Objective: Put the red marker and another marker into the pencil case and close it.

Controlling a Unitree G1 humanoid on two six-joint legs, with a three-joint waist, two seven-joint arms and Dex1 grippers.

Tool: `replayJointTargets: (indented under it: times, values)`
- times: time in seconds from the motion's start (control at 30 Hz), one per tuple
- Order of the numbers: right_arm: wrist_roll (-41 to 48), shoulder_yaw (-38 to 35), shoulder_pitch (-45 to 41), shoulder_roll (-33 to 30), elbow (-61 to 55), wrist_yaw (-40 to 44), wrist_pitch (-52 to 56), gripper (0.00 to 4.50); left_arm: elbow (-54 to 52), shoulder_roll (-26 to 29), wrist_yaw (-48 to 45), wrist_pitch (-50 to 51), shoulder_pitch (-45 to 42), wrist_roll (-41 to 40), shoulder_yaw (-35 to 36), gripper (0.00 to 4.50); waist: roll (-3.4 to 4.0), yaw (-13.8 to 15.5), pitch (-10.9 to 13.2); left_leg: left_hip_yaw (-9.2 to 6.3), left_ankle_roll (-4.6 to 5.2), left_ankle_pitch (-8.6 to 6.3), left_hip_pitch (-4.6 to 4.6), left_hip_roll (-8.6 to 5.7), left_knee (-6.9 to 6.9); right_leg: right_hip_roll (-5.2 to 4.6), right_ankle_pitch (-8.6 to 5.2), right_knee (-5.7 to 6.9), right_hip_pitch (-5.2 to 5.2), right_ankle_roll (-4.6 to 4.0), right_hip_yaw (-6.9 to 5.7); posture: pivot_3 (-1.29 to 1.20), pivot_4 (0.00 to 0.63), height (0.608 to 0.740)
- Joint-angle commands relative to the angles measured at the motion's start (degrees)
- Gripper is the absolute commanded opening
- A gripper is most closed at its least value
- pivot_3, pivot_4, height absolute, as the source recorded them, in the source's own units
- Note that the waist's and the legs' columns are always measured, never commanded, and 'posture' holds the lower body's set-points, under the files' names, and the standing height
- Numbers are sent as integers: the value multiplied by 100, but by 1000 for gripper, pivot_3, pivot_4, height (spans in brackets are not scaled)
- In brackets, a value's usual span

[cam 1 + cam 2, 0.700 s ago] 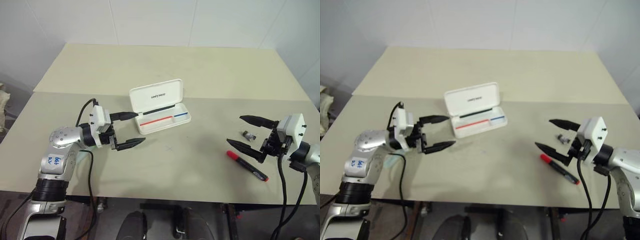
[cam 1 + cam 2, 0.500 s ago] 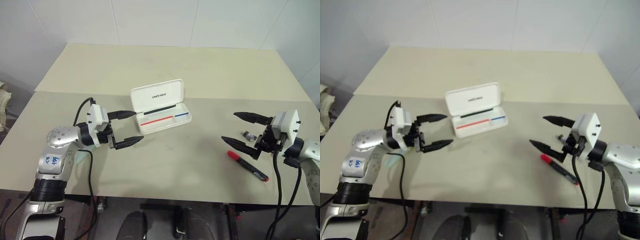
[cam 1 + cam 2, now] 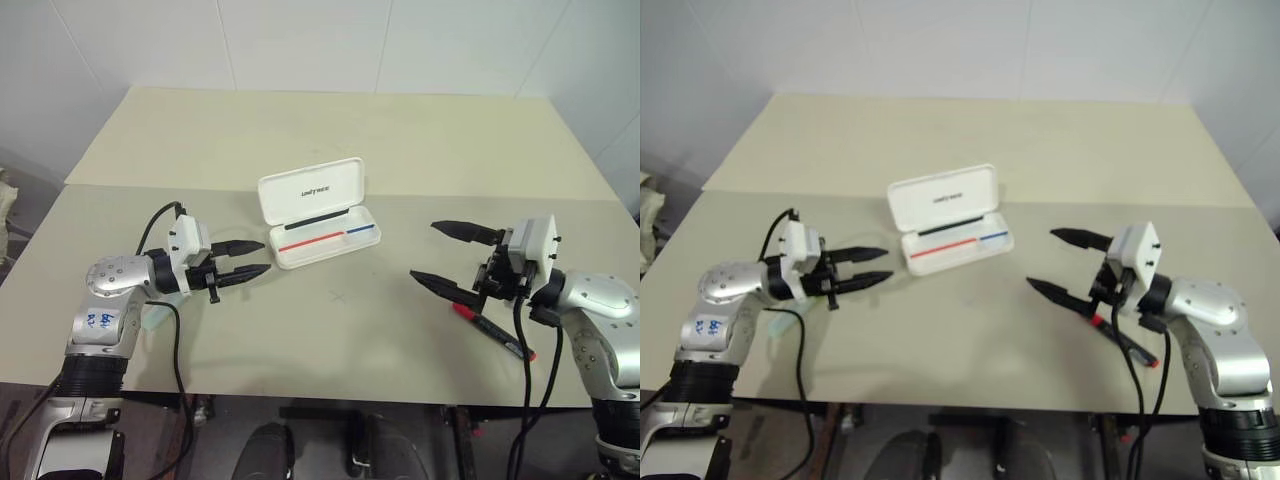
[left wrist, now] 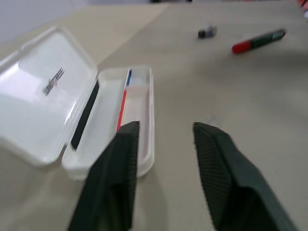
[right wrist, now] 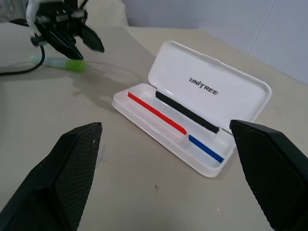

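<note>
From the head views, the pencil case (image 3: pixel 320 212) lies open mid-table (image 3: pixel 400 150), the left gripper (image 3: pixel 250 258) to its left with jaws narrowly parted and empty, the right gripper (image 3: pixel 447 257) to its right, jaws spread wide, empty, over the red marker (image 3: pixel 490 330). The left wrist view shows that marker well beyond the case. The right wrist view shows another marker (image 5: pixel 60 64) lying beyond the case, under the left gripper.

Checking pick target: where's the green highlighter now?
In the right wrist view the green highlighter lies flat on the table, just beneath the left gripper, well left of the open pencil case.
</note>
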Motion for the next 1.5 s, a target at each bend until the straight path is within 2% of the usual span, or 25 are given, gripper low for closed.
replayJointTargets:
  times: [0.03, 0.6, 0.9, 1.03, 1.37, 1.47, 1.5]
  values:
    - [146, 3, -46, 74, -449, -95, 7, 4500, 67, -127, 132, -161, -222, 272, -197, 1868, 0, 13, 0, 0, 0, 0, -2, 0, 0, 0, 0, 0, -1, 0, 1, 0, 150, 740]
    - [107, 330, 245, 427, -1329, -624, 158, 4500, 1715, -734, 326, -561, -1199, 1364, -1049, 1868, -1, 5, 1, 3, 1, -1, -3, -1, 9, 2, 1, 6, -2, 2, 0, 0, 150, 740]
    - [191, 407, 254, 281, -1419, -511, 215, 4500, 2268, -979, 496, -573, -1601, 1766, -1324, 1868, -1, 15, 1, 0, 8, -5, -3, -2, 34, 0, 9, 12, 5, 8, 2, 0, 150, 740]
    - [291, 387, 285, 75, -1432, -282, 331, 4500, 2291, -1016, 346, -401, -1787, 1871, -1489, 1868, -1, -4, 1, 1, 9, -5, -3, -1, 33, 1, 10, 10, 5, 9, 3, 0, 150, 740]
    - [267, 413, -30, 69, -1311, -245, 315, 4500, 2054, -868, 189, 454, -2057, 2288, -1877, 1868, -2, -5, 1, 5, 9, -7, -1, 1, 36, 6, 11, 11, 5, 9, 5, 0, 150, 740]
    - [262, 407, -82, 49, -1277, -209, 322, 4500, 1950, -785, 179, 514, -2111, 2427, -1984, 1297, -2, -14, 1, 4, 8, -7, -2, 3, 33, 7, 10, 10, 3, 9, 5, 0, 150, 740]
    - [262, 402, -103, 38, -1258, -192, 323, 4500, 1921, -760, 176, 513, -2131, 2481, -2021, 982, -2, -15, 1, 5, 8, -7, -2, 3, 33, 7, 10, 10, 3, 8, 6, 0, 150, 740]
